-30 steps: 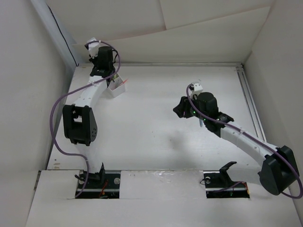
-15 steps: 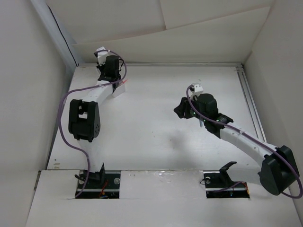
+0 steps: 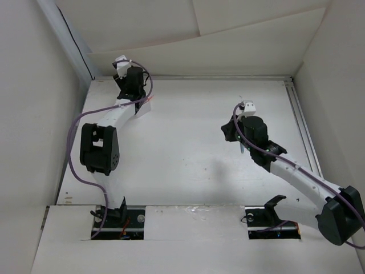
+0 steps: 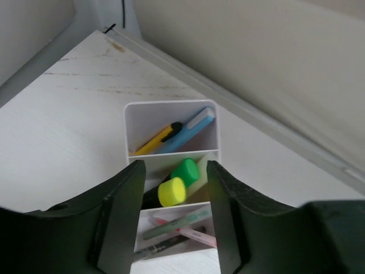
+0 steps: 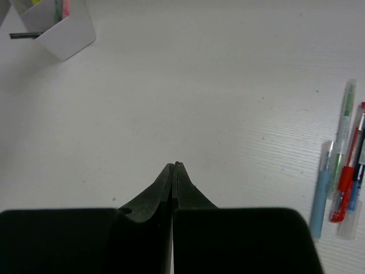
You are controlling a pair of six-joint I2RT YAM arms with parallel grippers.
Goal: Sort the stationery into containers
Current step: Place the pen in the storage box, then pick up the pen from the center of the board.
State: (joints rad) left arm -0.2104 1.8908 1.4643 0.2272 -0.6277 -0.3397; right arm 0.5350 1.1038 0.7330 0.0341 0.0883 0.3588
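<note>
**left claw open over the tray, right claw shut above bare table**

we look through the left wrist camera first. the left claw [image 4: 175, 171] stands partly open, its two dark matte fingers [image 4: 122, 217] wide apart and holding nothing. between and beyond them we see the tray [image 4: 142, 123], a small white box of thin smooth plastic with rounded corners, split by dividers into three compartments in a row. it sits on the table [image 5: 199, 85] near the far left corner, close to the wall rail.

in the far compartment a yellow and black stick [image 4: 157, 140] leans beside a pale blue one [image 4: 191, 128]. the middle one holds two markers with round glossy caps, one green [image 4: 185, 171], one yellow [image 4: 171, 192], touching each other. in the near one we see slim pens [image 4: 177, 225], pale green and pink, lying slanted.

over to the right wrist camera. the right claw [image 5: 175, 165] is pressed fully shut, fingertips meeting in a thin seam, nothing between them. it hangs above the table, a white top with a faint wood grain. the tray [image 5: 65, 34] shows at the upper left of this view, well apart from the claw.

at the right edge a bunch of loose pens [image 5: 342, 177] lies side by side: a clear green one, a red one, a pale blue one and a darker blue one. any print on them is too small to read.
</note>
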